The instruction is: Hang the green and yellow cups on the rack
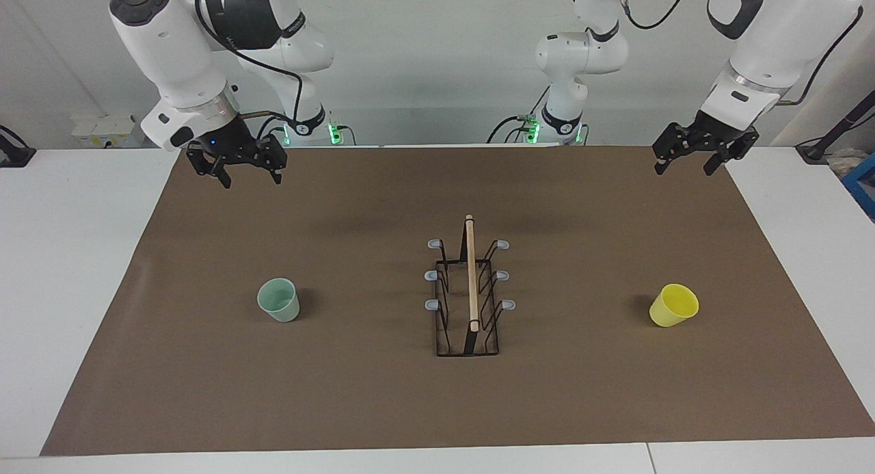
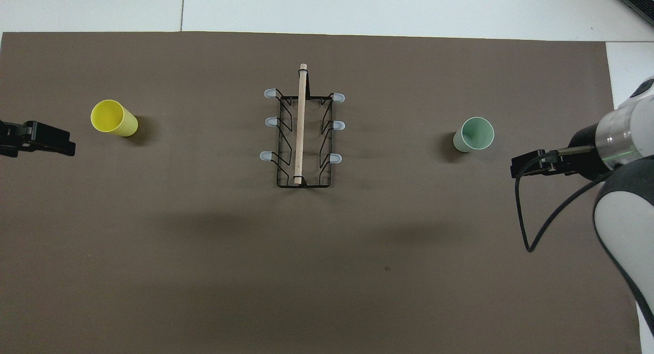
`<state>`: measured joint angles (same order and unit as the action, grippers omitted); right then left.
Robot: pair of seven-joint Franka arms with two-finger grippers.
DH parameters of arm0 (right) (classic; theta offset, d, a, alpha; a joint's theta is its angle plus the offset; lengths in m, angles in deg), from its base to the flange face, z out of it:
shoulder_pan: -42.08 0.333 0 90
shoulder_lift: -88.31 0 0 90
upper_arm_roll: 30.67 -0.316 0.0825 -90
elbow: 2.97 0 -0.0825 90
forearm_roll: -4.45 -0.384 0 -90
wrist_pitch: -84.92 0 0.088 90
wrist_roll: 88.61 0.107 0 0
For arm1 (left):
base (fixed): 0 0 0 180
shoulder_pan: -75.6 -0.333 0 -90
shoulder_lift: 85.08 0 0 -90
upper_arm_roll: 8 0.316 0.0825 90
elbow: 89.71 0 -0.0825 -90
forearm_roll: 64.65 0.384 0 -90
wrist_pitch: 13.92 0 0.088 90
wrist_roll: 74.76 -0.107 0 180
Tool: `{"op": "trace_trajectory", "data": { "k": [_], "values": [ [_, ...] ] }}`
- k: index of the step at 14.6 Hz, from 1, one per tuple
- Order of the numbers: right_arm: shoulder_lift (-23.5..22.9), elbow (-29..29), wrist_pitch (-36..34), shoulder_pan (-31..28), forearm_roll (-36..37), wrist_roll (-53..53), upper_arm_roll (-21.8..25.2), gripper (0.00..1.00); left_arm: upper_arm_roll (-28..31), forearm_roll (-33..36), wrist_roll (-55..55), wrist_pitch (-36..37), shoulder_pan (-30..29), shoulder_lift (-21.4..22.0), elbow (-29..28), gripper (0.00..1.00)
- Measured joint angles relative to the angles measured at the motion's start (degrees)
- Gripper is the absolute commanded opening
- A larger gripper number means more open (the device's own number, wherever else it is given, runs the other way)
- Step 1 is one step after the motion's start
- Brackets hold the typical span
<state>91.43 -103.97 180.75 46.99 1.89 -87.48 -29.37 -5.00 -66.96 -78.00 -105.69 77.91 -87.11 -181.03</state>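
Only facing view shows both tools' open jaws, w/ cups [image 1: 279, 299] unhung.

**Camera Arrangement**

The facing view looks from high across the tabletop [image 1: 82, 255] toward both arm bases. The overhead view looks steeply down from the robots' end. Both stand well back and share the brown mat [image 1: 342, 405] [image 2: 204, 272], half a turn apart.

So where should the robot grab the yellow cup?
Probably by its side wall, just below the rim, coming down from above. The small bright yellow plastic cup stands upright with its mouth open upward, alone on the brown mat, so open gripper fingers could straddle its tapered sides.
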Motion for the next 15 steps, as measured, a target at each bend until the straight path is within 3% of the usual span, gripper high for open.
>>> {"op": "trace_trajectory", "data": {
  "k": [7, 12, 15],
  "values": [
    [-0.1, 0.0, 0.0, 0.2, 4.1, -3.3, -0.1, 1.0, 2.2, -4.7, 7.1, 1.6, -2.2, -17.3, 15.8, 1.0],
    [-0.6, -1.5, 0.1, 3.6, 16.4, -16.0, -0.5, 1.0, 3.2, -8.3, 22.0, 1.6, -3.0, -28.1, 23.2, 1.0],
    [-1.0, -3.4, 1.4, 4.5, 19.9, -25.8, -0.7, 1.0, 3.3, -9.1, 28.8, 0.1, -3.4, -32.7, 25.4, 1.0]
  ]
}}
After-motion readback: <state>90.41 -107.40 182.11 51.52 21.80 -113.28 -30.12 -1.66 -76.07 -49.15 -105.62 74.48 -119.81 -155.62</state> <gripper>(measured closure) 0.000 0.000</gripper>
